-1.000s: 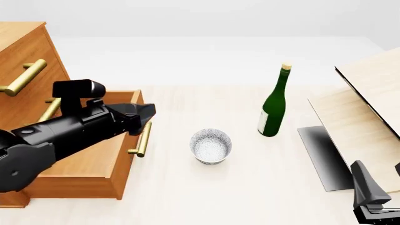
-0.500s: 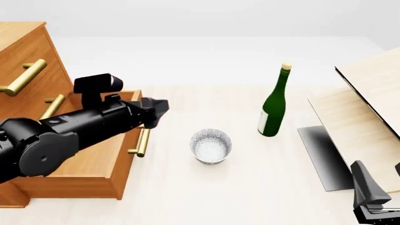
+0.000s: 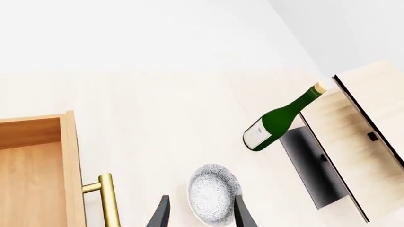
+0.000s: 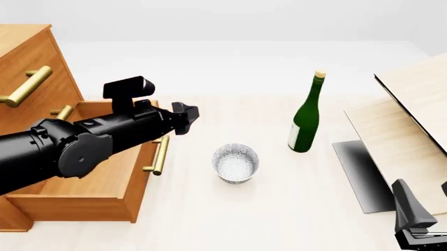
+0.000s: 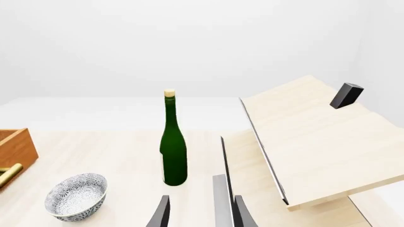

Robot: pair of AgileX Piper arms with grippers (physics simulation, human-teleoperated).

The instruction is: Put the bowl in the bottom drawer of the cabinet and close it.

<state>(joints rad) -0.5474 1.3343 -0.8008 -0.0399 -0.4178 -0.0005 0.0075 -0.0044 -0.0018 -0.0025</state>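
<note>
Left claw (image 4: 187, 118): released, above the surface between open bottom drawer (image 4: 104, 172) and bowl (image 4: 235, 163).
Right claw (image 5: 197, 215): released, near edge.
Bowl: upright, empty.

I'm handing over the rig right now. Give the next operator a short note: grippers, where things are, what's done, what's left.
Left gripper: open, empty, in the air above the drawer's front edge, short of the bowl.
Right gripper: open, empty, parked at the near right.
Bowl: upright on the table, between the bottom drawer and the green bottle, touching neither.
Cabinet: at the left; bottom drawer pulled open, nothing visible inside.
Done: drawer open.
Left: grasp bowl, set it in the drawer, push drawer shut.
</note>
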